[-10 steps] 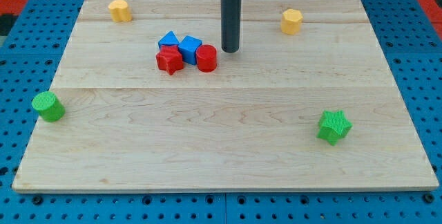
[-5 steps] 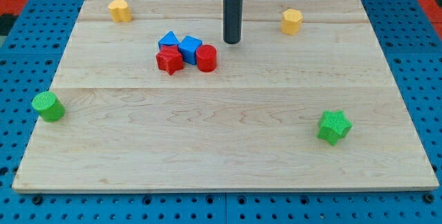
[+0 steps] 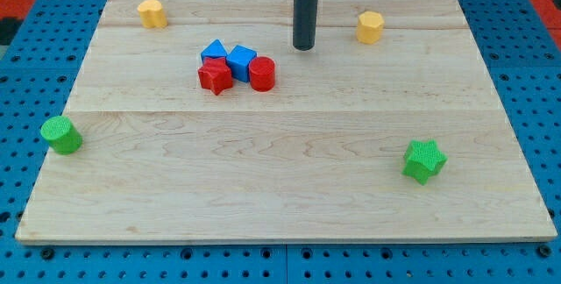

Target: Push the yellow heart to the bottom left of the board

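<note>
The yellow heart (image 3: pixel 152 12) lies near the board's top left corner. My tip (image 3: pixel 303 48) rests on the board in the upper middle, far to the right of the heart. It stands right of and above a cluster of blue and red blocks, touching none of them. A second yellow block, a hexagon (image 3: pixel 371 27), lies to the tip's right.
The cluster holds a blue triangle-like block (image 3: pixel 213 53), a blue cube (image 3: pixel 241 60), a red star (image 3: pixel 215 76) and a red cylinder (image 3: pixel 261 73). A green cylinder (image 3: pixel 60 134) sits at the left edge. A green star (image 3: pixel 424 160) sits at the lower right.
My tip has slid up and slightly right, away from the red cylinder and blue cube. No block has moved.
</note>
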Motion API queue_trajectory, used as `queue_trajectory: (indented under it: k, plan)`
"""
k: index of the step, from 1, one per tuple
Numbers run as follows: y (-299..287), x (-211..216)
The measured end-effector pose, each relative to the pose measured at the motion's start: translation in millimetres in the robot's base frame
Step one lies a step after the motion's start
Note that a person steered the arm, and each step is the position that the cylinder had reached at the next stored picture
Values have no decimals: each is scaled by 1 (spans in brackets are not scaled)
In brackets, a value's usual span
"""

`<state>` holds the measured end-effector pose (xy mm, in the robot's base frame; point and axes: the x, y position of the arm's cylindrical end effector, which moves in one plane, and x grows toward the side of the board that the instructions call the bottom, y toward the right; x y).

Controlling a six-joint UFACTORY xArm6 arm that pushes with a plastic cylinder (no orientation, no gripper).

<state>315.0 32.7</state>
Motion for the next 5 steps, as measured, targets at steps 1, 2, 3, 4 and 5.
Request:
queue_trajectory:
  k: [1,2,3,4,5]
  plan:
    - [-9,-11]
    - [-55,-60]
    - [-114,-83]
    - [-196,-83]
    - [-227,-92]
